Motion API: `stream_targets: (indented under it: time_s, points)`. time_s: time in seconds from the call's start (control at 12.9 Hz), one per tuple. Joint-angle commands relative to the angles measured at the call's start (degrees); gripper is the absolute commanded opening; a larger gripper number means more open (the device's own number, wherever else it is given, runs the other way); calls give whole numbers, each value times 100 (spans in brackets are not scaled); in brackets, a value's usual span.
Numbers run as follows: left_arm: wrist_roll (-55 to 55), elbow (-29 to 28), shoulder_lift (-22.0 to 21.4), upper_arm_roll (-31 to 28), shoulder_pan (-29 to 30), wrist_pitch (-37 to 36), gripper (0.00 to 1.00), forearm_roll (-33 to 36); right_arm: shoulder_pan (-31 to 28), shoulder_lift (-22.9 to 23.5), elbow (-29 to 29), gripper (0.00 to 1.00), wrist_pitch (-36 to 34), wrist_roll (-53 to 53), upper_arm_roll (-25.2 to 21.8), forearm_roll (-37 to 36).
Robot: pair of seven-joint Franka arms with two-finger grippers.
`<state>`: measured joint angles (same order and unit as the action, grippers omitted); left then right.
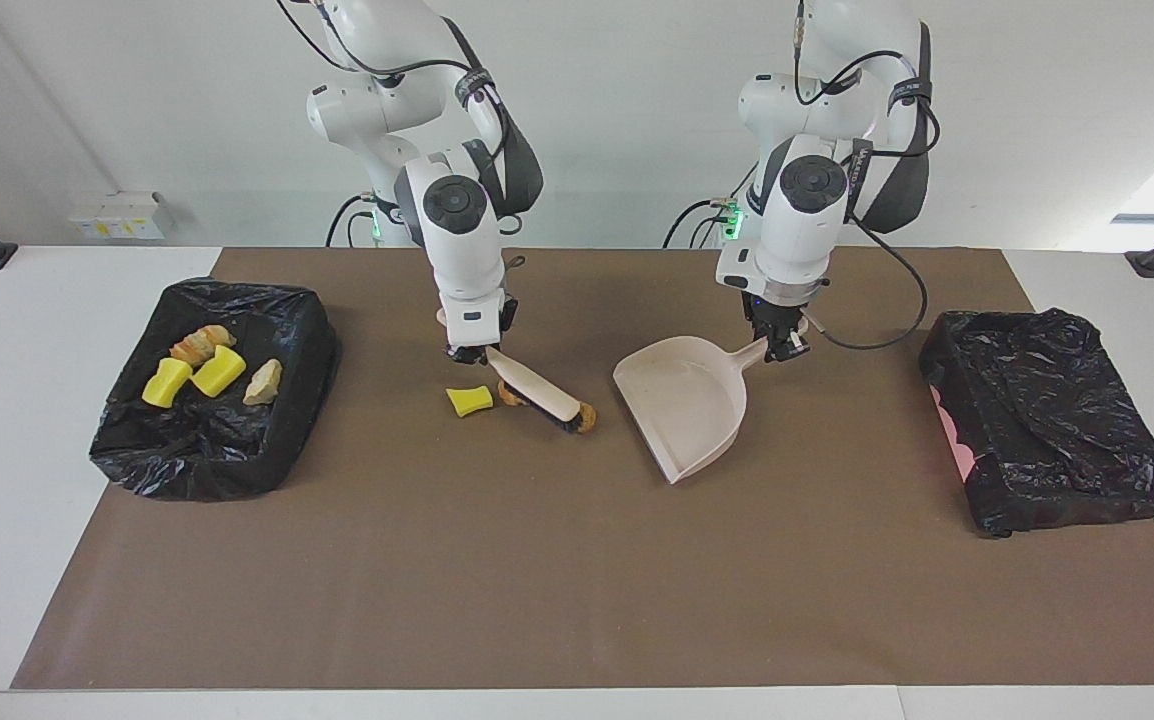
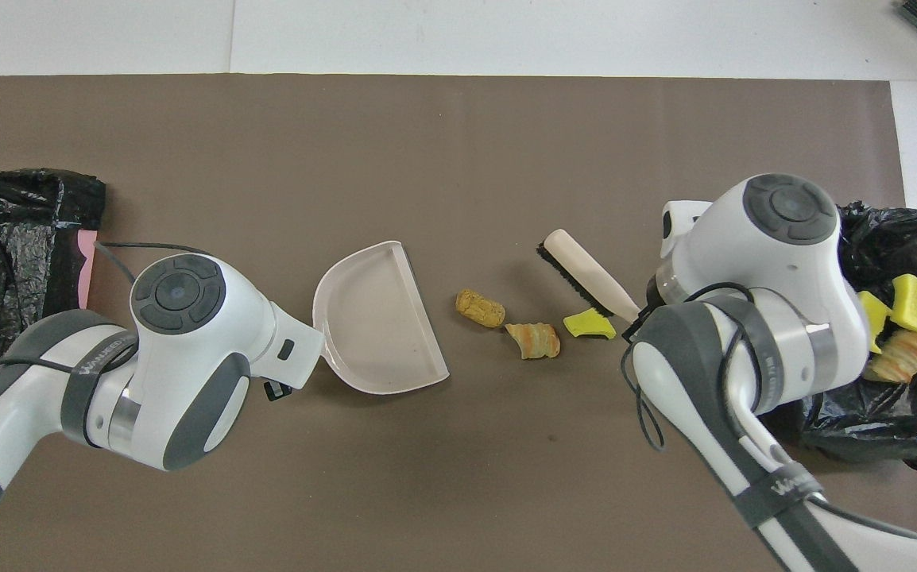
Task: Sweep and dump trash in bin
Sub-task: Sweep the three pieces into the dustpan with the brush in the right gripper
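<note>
Between the dustpan (image 1: 689, 408) and the bin (image 1: 212, 400) at my right arm's end of the table, three scraps of trash lie loose on the brown mat (image 1: 537, 580): a yellow sponge chunk (image 2: 588, 324) nearest the bin, a tan bread-like lump (image 2: 534, 339) just beside it toward the dustpan, and an orange-brown lump (image 2: 480, 307) closest to the dustpan's open mouth, though not touching it. Four more scraps (image 1: 209, 367) already sit inside that bin's black liner, so I judge the job a little over half done: these three have yet to be swept into the pan and tipped out. Over the loose pieces, on the side farther from my bases in the overhead view, hangs the brush (image 2: 583, 274), bristles down and slanting toward the dustpan. My right gripper (image 1: 468, 352) has its fingers pressed tight on the brush's handle end, over the mat beside the sponge chunk. My left gripper (image 1: 780, 347) is pinched on the dustpan's handle, holding the pan with its mouth turned toward the scraps and its lip low at the mat. A second black-lined bin (image 1: 1047, 420) stands well apart from the dustpan at my left arm's end, and nothing shows inside it.
</note>
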<state>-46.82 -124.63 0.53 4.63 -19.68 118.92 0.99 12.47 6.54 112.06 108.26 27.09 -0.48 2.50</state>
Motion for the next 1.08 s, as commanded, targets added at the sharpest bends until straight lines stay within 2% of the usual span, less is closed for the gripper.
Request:
stream_targets:
  time_s: [0.0,0.23,0.54,0.77,1.0]
  points:
    - [-91,-150,61,-24,-203,535,0,-187,-594,-99,227,0,-42,-169,39,93]
    - [-108,-193,70,-24,-212,545,0,-196,-825,-450,868,0,177,-894,39,93]
    - [-126,-325,9,-24,-203,554,0,-196,-325,-1074,1843,0,546,-2635,48,-47]
    - [-126,-334,8,-24,-212,554,0,-284,-140,-1645,2783,0,1046,-3366,48,-47]
    - [-126,-369,-9,-24,-212,554,0,-293,-43,-1568,2883,0,1267,-3701,74,-47]
